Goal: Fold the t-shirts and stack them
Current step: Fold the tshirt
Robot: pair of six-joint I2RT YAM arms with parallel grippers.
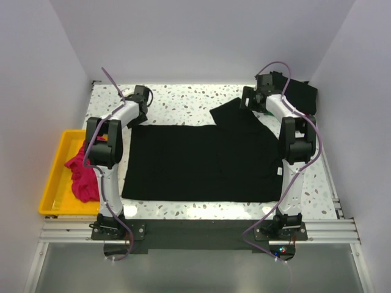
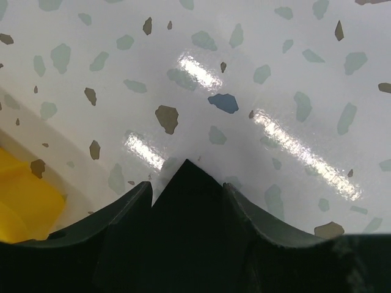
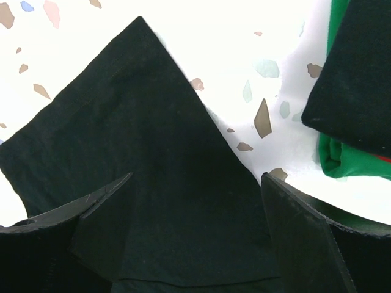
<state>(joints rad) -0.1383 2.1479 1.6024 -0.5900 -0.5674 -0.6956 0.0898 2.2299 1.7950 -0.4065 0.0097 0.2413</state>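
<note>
Black t-shirt [image 1: 201, 162] lies spread flat on the worktop [image 1: 183, 104]. Left gripper [image 2: 186, 194]: jaws partly apart, shirt corner between them, contact unclear. Right gripper [image 3: 195, 183]: jaws wide over a sleeve. Pink shirt [image 1: 82, 174] is heaped in the tray [image 1: 52, 189], partly hidden by the left arm. Green shirt [image 3: 348, 162] is mostly covered by a folded black garment [image 3: 360, 73].

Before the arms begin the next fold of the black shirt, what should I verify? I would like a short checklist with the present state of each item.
1. The black shirt lies flat: ok, though one sleeve sticks out.
2. The left gripper is at the shirt's far corner: ok, the corner sits between open fingers.
3. The right gripper is over the sleeve: ok, open.
4. Cloth gripped: not ok, neither gripper is shut.
5. The stack is apart from the right gripper: ok.
6. The pink shirt stays in the tray: ok.
</note>
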